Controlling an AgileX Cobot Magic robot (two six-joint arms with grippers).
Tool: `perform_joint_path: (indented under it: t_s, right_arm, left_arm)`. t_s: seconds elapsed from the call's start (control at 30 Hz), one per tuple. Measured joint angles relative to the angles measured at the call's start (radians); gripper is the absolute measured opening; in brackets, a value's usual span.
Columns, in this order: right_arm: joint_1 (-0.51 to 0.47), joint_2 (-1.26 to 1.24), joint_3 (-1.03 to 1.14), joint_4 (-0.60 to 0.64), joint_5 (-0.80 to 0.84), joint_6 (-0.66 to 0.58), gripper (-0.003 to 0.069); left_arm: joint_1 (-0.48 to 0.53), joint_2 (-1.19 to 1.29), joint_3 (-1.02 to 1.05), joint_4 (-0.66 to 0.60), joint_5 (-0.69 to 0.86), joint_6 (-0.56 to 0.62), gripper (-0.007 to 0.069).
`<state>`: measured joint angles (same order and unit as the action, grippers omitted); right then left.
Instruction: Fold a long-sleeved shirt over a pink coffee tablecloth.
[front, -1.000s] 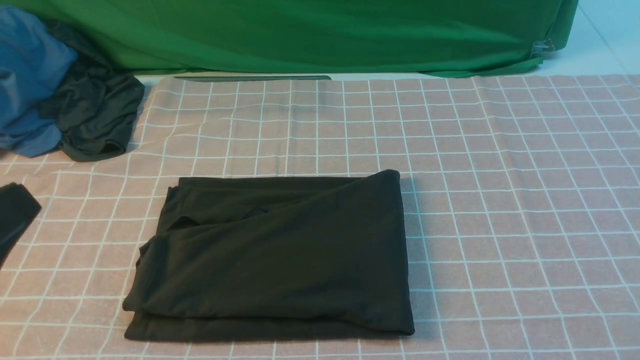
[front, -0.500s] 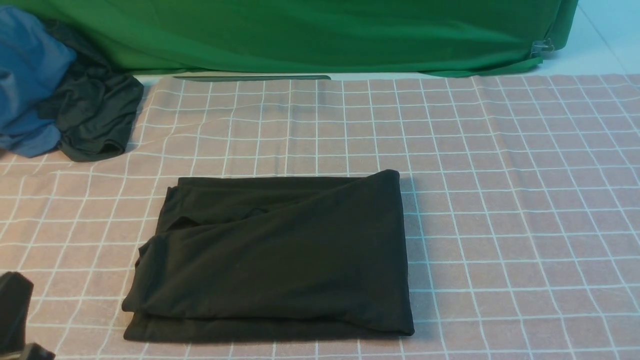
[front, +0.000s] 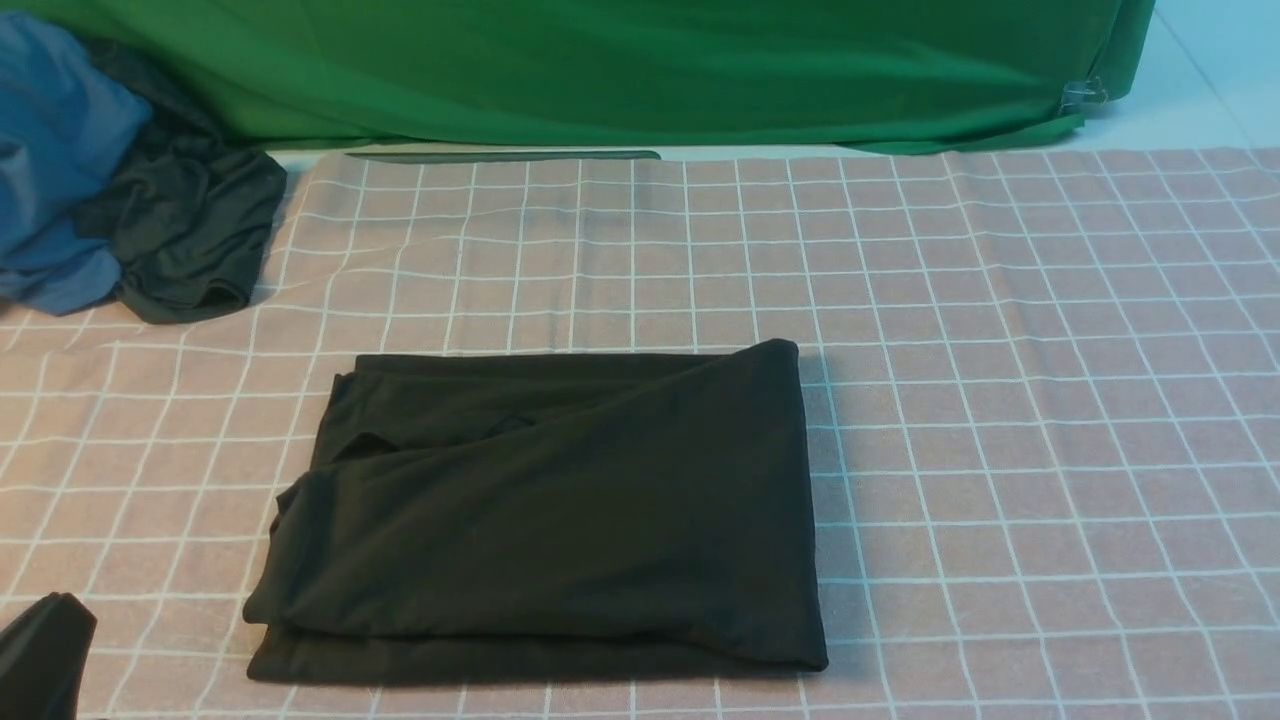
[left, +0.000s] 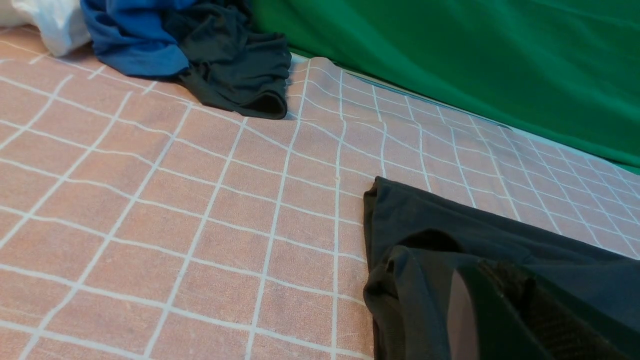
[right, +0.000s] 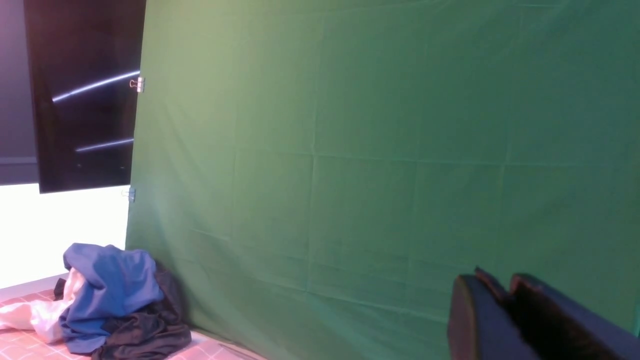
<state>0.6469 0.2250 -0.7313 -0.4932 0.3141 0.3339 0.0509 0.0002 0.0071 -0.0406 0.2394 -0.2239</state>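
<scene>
The long-sleeved shirt (front: 540, 520) lies folded into a black rectangle in the middle of the pink coffee tablecloth (front: 1000, 400); its print is hidden. My left gripper (front: 45, 630) shows only as a dark tip at the bottom-left corner, apart from the shirt. In the left wrist view the left gripper (left: 487, 272) looks shut and empty, with the shirt's folded corner (left: 500, 235) behind it on the tablecloth (left: 200, 200). My right gripper (right: 500, 292) is raised, slightly open and empty, and faces the green backdrop.
A blue garment (front: 50, 150) and a smaller dark grey garment (front: 190, 230) are heaped at the far left corner, with white fabric (left: 50, 20) beside them. Green cloth (front: 640, 70) hangs along the table's far edge, held by a clip (front: 1085, 95).
My left gripper has drawn back from the left edge down to the bottom-left corner of the front view. The folded shirt has not moved.
</scene>
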Motion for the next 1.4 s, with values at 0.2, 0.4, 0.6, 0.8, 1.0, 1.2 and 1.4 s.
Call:
perform_joint_path:
  t_s: [0.2, 0.4, 0.6, 0.8, 1.0, 1.2, 1.4]
  right_arm:
    - [0.000, 0.000, 0.000, 0.000, 0.000, 0.000, 0.0138]
    - [0.000, 0.000, 0.000, 0.000, 0.000, 0.000, 0.0144]
    - [0.000, 0.000, 0.000, 0.000, 0.000, 0.000, 0.0144]
    - [0.000, 0.000, 0.000, 0.000, 0.000, 0.000, 0.0146]
    - [0.000, 0.000, 0.000, 0.000, 0.000, 0.000, 0.0162]
    - [0.003, 0.000, 0.000, 0.055, -0.001, -0.006, 0.0185]
    - [0.050, 0.000, 0.000, 0.123, -0.005, -0.109, 0.0199]
  left_arm:
    - [0.000, 0.000, 0.000, 0.000, 0.000, 0.000, 0.0047]
    - [0.000, 0.000, 0.000, 0.000, 0.000, 0.000, 0.0047]
    - [0.000, 0.000, 0.000, 0.000, 0.001, 0.000, 0.0047]
    - [0.000, -0.001, 0.000, 0.000, 0.001, 0.000, 0.0047]
    - [0.000, -0.001, 0.000, 0.000, 0.001, 0.000, 0.0047]
    - [0.000, -0.002, 0.000, 0.000, 0.001, 0.000, 0.0047]
    - [0.000, -0.002, 0.000, 0.000, 0.001, 0.000, 0.0047]
